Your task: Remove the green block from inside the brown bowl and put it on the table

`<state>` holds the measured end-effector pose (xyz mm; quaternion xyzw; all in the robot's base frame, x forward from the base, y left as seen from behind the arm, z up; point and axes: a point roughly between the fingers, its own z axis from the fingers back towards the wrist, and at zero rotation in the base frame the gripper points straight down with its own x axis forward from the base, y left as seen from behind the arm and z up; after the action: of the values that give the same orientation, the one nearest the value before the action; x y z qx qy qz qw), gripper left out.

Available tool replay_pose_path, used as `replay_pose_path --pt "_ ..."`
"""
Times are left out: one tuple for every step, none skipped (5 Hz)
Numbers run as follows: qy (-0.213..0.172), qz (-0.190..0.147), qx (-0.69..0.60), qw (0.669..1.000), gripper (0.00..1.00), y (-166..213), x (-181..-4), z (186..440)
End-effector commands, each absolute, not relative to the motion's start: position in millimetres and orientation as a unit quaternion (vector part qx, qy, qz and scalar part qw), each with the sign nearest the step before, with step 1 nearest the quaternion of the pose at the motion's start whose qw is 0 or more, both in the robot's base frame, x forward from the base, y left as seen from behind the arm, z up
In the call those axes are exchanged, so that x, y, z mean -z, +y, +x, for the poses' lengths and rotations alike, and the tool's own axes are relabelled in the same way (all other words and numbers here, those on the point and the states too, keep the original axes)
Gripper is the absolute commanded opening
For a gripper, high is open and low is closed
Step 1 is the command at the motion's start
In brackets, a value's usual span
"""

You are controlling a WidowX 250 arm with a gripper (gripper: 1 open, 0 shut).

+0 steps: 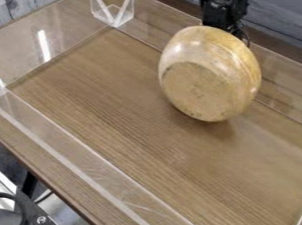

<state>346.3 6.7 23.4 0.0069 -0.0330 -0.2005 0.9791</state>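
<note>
The bowl (210, 74) stands tipped on the table (100, 110), its flat base facing the camera. Behind the bowl, the gripper (222, 21) has its fingers pressed together; whether they pinch something is hidden.

1. Lighting's bright and even, daylight-ish, nothing dim anywhere.
2. Glare: white streaks on the clear acrylic walls (40, 42), esp. left side and the near edge, plus a bright patch on the corner piece at the top left.
3. Table (101, 100) has a soft sheen, wood grain still readable.
4. Shadows are weak. Only a faint soft one under the brown bowl (209, 75), on its lower right.
5. Pic is low-res and kinda soft overall, edges of stuff look mushy.
6. The dark gripper (223, 21) at the top is basically a black blob, no detail in it.
7. Bottom left corner is blurry and cluttered, can't tell what's there.
</note>
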Motion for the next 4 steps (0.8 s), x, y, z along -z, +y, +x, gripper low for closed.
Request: replay_pose_path --pt "-0.028 0.011 0.205 0.978 1.00 5.8 -20.9 348.4" --pt "-0.020 0.010 0.205 0.979 0.00 5.3 -20.6 348.8" --pt "-0.013 0.009 0.204 0.979 0.00 5.7 -19.8 350.0" --pt "-0.005 0.009 0.205 0.979 0.00 6.5 -18.4 351.0"
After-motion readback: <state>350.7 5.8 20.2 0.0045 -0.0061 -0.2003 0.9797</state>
